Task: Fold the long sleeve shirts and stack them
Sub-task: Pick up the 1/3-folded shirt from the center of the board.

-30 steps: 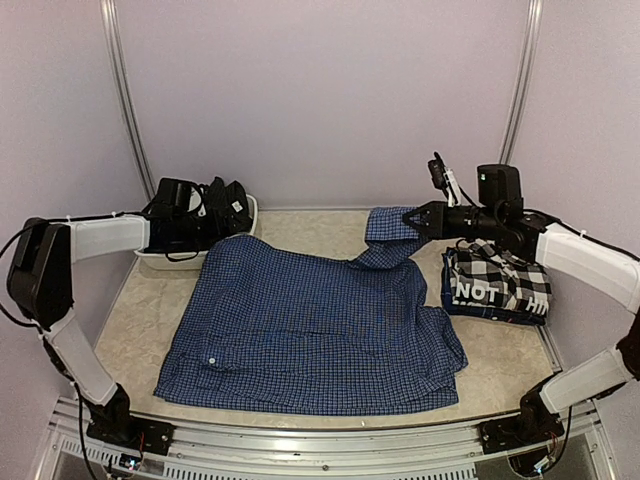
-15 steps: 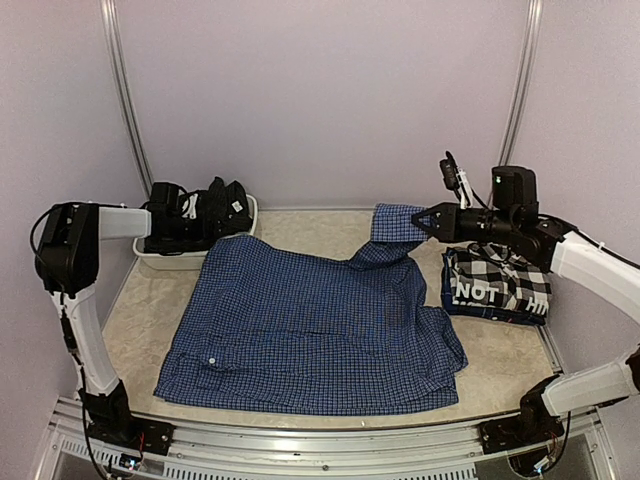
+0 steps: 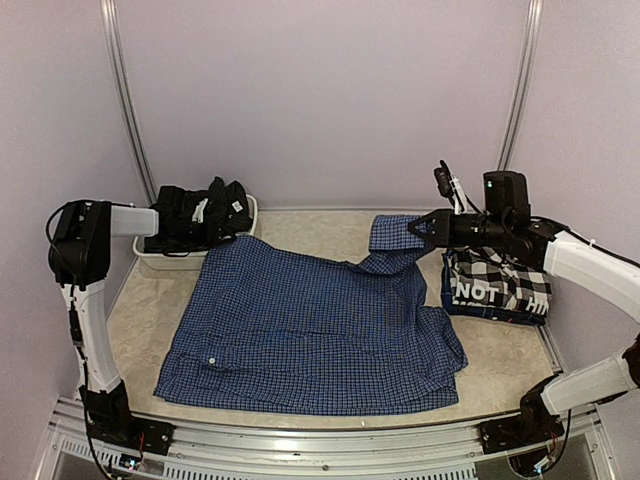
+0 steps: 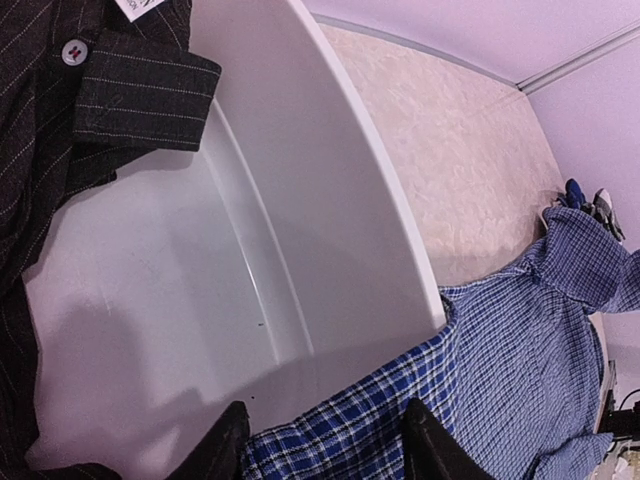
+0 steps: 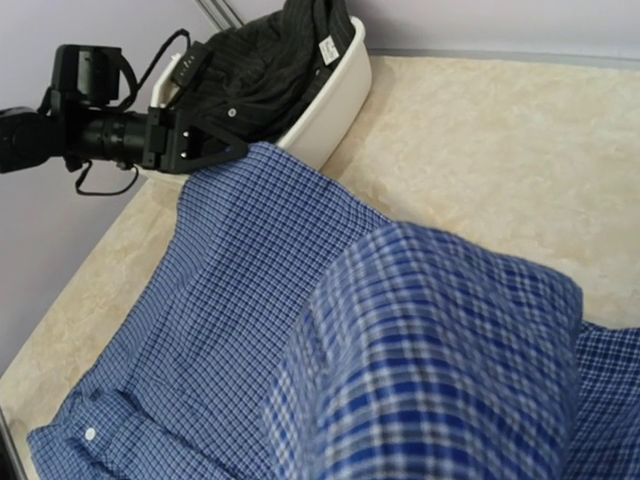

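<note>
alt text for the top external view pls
A blue checked shirt lies spread on a table, one sleeve held up by the right end effector at the far right. A folded black-and-white checked shirt sits at the right edge, and a white tub of dark clothing sits far left.

I've got the blue fine-check cloth shirt [image 3: 310,330] spread across the middle of the beige stone-look table [image 3: 140,310]. Back left, at its far corner, sits the white plastic tub [image 3: 150,262], with the pinstriped black cloth shirt [image 3: 205,212] bundled in it. On the right, just beside the spread shirt, the folded black-and-white check shirt [image 3: 497,283] lies on the table, and the spread shirt's sleeve rises behind-left of it.
</note>
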Tool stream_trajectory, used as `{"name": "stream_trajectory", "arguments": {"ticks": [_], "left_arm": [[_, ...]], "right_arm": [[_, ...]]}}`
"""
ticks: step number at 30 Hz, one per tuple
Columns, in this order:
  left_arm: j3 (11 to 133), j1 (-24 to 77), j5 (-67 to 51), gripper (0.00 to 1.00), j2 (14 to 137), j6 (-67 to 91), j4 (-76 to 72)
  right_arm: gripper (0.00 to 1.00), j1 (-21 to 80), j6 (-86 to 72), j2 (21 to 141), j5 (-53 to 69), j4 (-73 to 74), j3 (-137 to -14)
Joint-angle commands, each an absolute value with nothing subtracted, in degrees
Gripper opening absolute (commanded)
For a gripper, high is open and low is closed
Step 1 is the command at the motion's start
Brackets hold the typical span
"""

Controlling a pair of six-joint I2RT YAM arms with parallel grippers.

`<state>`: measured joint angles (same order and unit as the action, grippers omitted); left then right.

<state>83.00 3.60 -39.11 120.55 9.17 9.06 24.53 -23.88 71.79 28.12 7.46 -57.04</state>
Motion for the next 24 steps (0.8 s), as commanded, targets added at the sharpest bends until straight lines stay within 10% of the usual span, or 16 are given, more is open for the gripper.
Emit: {"name": "stream_trajectory", "arguments": {"ticks": [1,18,24], "left_arm": [[82.6,2.9,-42.4,0.41,120.9,9.0,8.8],[77.1,2.7,-39.2,0.01,112.2,10.9,5.7],[68.8,3.8,-31.2,0.0,103.2,12.2,0.5]], "right_arm": [[0.0,25.1,-24.3,72.8,28.1,6.3,-56.4],[0.0,25.1,-23.5,70.6,26.1,9.1,-57.7],[0.0,25.1,-22.4,68.7,23.7,12.7,-59.3]]}}
